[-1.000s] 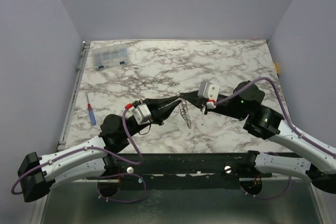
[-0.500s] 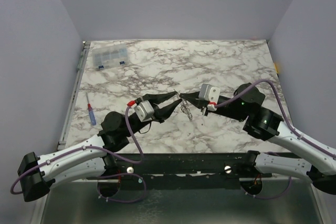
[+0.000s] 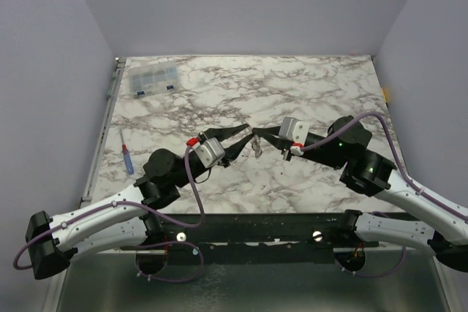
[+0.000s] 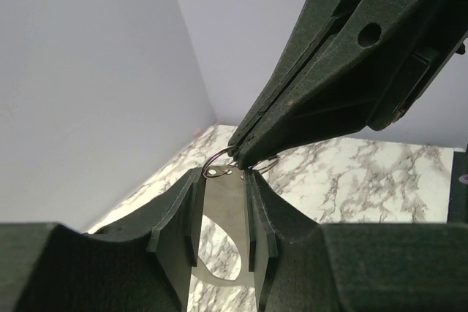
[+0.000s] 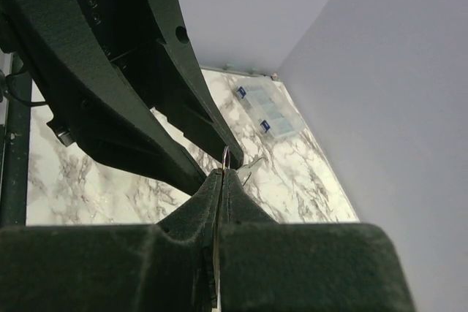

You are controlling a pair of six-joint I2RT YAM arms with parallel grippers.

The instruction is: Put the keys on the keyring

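My right gripper (image 3: 257,134) (image 5: 222,173) is shut on the keyring (image 5: 225,156), a thin pale ring seen edge-on above its fingertips. My left gripper (image 3: 246,131) (image 4: 223,177) meets it tip to tip above the middle of the marble table. Its jaws are part open around a flat grey key (image 4: 223,213), whose holed head reaches the ring (image 4: 214,159). In the left wrist view the right gripper's fingers (image 4: 307,85) come down from the upper right onto the ring. More keys (image 3: 257,149) dangle below the two tips. A key tip (image 5: 250,169) shows beside the ring.
A clear plastic compartment box (image 3: 152,78) (image 5: 268,112) sits at the table's back left. A blue screwdriver with a red tip (image 3: 126,158) lies near the left edge. A metal rail (image 3: 102,133) runs along the left side.
My left arm has moved only a little at the right gripper's tip. The dangling keys now hang shorter and higher than a second ago. The right arm has hardly moved.
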